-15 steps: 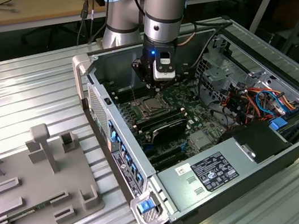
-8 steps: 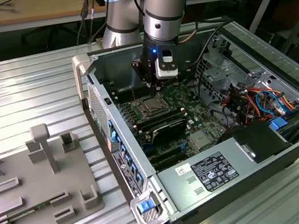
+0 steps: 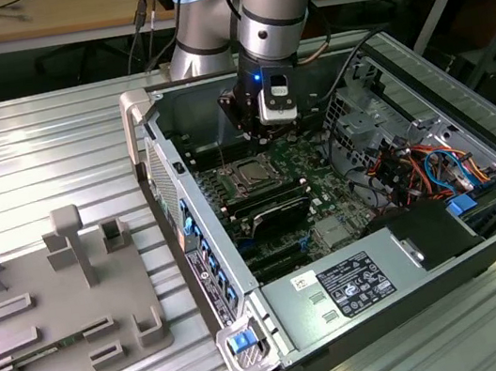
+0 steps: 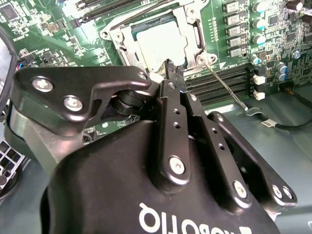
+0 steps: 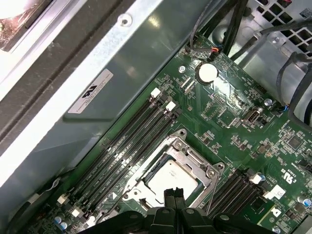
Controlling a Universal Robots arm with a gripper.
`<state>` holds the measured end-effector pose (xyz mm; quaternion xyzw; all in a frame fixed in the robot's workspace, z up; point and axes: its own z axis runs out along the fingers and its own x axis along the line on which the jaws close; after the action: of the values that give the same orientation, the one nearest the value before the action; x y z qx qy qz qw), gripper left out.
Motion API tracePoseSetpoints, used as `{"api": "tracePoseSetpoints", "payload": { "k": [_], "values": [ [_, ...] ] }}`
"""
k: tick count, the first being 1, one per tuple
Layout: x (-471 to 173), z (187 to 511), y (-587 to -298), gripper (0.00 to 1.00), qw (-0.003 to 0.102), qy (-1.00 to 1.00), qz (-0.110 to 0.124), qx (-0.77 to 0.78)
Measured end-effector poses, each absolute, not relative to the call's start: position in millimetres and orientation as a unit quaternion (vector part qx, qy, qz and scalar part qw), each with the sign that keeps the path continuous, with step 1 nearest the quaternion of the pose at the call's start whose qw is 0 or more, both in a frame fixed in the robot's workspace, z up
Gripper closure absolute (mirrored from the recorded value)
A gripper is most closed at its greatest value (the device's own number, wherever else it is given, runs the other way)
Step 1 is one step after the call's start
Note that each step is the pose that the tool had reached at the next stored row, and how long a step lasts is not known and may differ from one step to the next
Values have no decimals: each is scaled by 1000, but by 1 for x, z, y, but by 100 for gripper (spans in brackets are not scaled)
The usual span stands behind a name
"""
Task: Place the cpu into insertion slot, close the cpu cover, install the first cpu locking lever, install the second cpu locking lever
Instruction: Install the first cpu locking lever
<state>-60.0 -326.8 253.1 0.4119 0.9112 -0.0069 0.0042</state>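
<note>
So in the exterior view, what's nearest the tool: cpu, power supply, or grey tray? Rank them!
1. cpu, right under the tool.
2. power supply, elsewhere inside the case.
3. grey tray, outside, exterior view's left.

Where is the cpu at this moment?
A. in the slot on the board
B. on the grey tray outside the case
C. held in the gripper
A: in both wrist views the cpu lies flat on the board, with the cover framing it.

Green motherboard point(image 5: 229, 112) — silver-grey cpu point(image 5: 171, 178), shiny silver cpu cover point(image 5: 195, 155) — black end effector point(image 4: 173, 68)
</note>
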Motion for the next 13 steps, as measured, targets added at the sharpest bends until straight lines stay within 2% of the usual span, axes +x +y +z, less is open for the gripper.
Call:
{"api": "tracePoseSetpoints", "payload": {
  "k": [13],
  "values": [
    [-62,253,-327,89,4,911,-7,412]
  ]
}}
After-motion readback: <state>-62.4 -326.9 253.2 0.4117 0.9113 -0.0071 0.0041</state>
